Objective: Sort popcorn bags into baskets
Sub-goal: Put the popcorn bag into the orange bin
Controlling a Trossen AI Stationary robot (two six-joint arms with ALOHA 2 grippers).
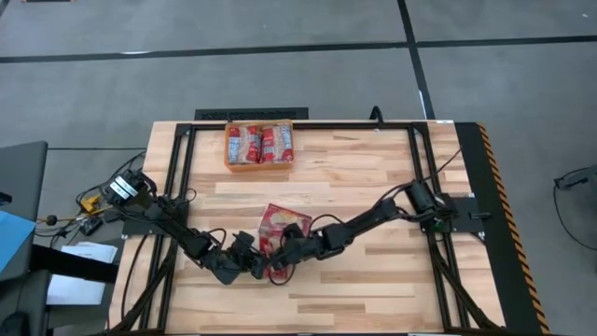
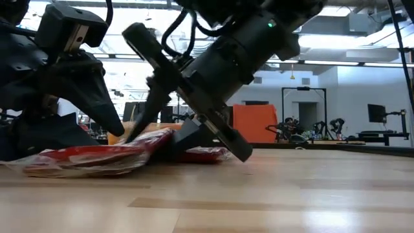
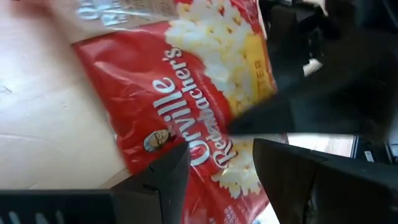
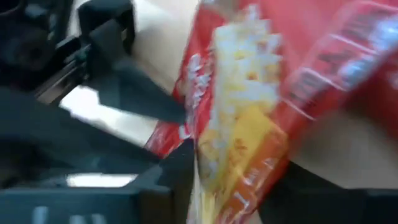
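Note:
Some red popcorn bags (image 1: 284, 224) lie in a loose pile at the table's middle. The top one (image 3: 186, 106) shows its printed face; it also shows in the low view (image 2: 90, 155). My left gripper (image 1: 254, 264) is open, pointing down at that bag's face (image 3: 214, 165). My right gripper (image 1: 280, 264) is open, with the bag's raised end (image 2: 158, 136) between its fingers; the bag runs between them in the right wrist view (image 4: 242, 130). The orange basket (image 1: 259, 167) at the far edge holds several bags (image 1: 261, 143). My left gripper comes from above, slanting down. One fingertip (image 2: 120, 131) meets the top face of the bag, which lies on the pile. The other finger's contact does not show. My right gripper stands astride the bag's raised end (image 2: 155, 137). One finger (image 2: 150, 97) lies on its top from above, and the other finger (image 2: 223, 141) reaches down to the table beyond it. The rest of the bag lies on the table.
Another red bag (image 2: 207, 154) lies behind the right gripper's lower finger. Bare wooden table (image 1: 373, 299) lies around the pile. Black frame rails (image 1: 420, 187) run along the table's left and right sides.

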